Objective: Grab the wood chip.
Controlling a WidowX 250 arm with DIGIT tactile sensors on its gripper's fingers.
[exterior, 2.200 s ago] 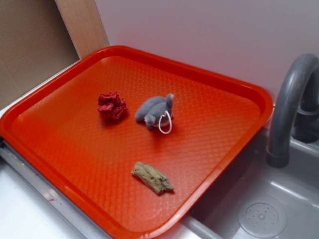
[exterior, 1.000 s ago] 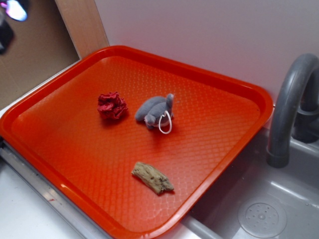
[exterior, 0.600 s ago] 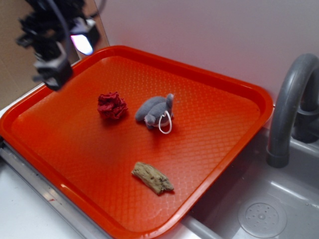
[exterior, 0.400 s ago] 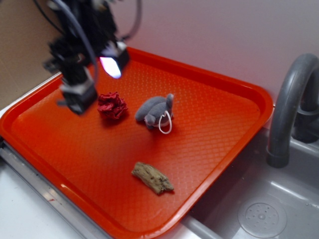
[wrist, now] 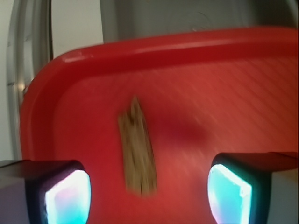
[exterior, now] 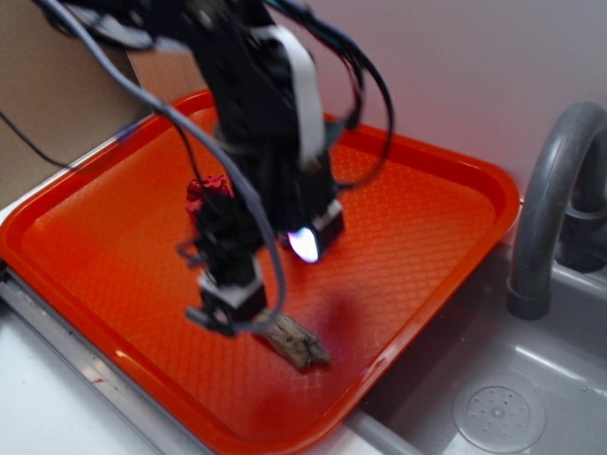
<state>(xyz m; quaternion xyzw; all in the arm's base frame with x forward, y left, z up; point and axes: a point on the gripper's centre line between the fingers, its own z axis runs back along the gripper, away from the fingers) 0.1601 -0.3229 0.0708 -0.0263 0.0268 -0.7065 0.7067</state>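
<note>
wood chip (exterior: 293,341): tan-brown with little dark specks
tray (exterior: 427,237): bright orange-red, with a tiny criss-cross bump pattern all over
end effector (exterior: 223,308): black, with white patches
fingers (wrist: 67,196): black edges, glowing pale blue and pink pads
red ball (exterior: 201,190): dark red, just behind the end effector
faucet (exterior: 545,209): grey
sink (exterior: 493,398): grey
wall (exterior: 455,66): pale white
</note>
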